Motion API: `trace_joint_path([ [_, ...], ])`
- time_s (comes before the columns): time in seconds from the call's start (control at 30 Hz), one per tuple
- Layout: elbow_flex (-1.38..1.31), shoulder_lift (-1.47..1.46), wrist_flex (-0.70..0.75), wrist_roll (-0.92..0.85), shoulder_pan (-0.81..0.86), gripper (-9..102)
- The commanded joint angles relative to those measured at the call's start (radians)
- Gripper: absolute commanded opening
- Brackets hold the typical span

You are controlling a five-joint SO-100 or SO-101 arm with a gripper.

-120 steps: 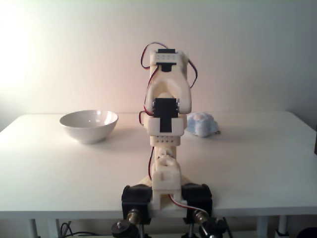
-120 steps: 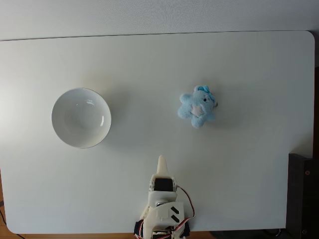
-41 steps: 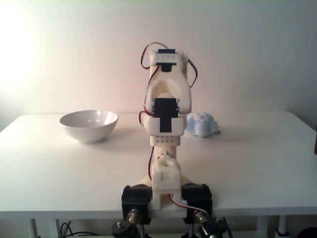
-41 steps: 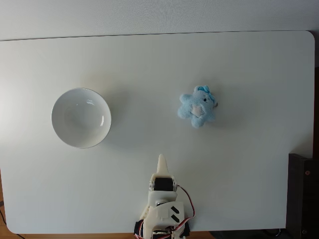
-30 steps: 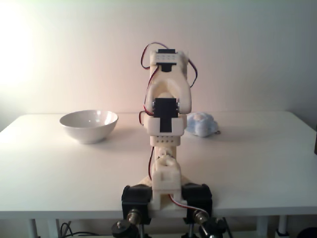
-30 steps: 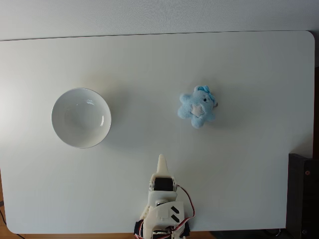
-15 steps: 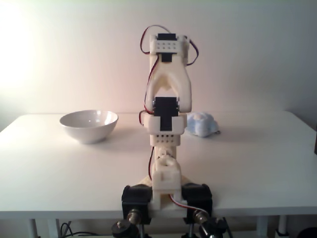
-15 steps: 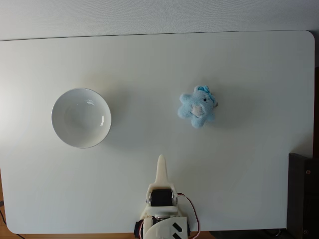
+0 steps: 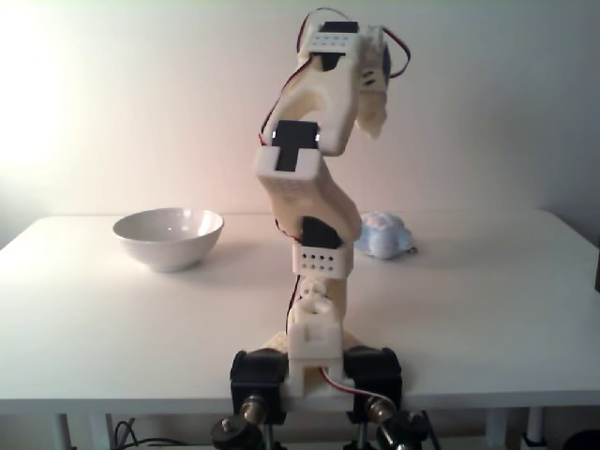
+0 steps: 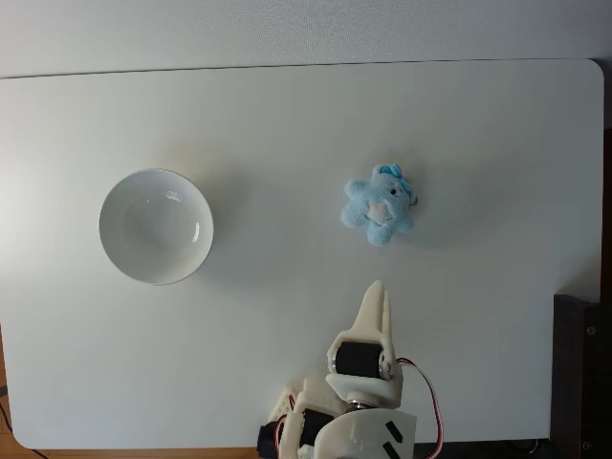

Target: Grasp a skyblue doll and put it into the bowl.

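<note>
A: Left side of the surface (image 10: 287,115)?
B: Bowl (image 10: 156,227), upright, nothing in it.
A: Doll (image 10: 379,206)?
B: Right of centre, lying flat, well apart from the bowl.
A: Gripper (image 10: 376,295)?
B: Raised near the base, pressed together, tip toward the doll, not touching.

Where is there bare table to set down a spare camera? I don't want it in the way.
The far strip of the table beyond the bowl and the skyblue doll is bare, as is the near left corner below the bowl. It is crowded between the doll and the gripper.
</note>
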Motion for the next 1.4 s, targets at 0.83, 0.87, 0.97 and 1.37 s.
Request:
trace_joint_path([
  [0.83, -0.71, -0.741, -0.014, 0.462, 0.04, 6],
  [0.87, -0.719, -0.758, -0.014, 0.471, 0.04, 6],
  [0.97, -0.727, -0.802, -0.014, 0.48, 0.04, 6],
  [1.37, -0.729, -0.939, -0.015, 0.69, 0.038, 22],
])
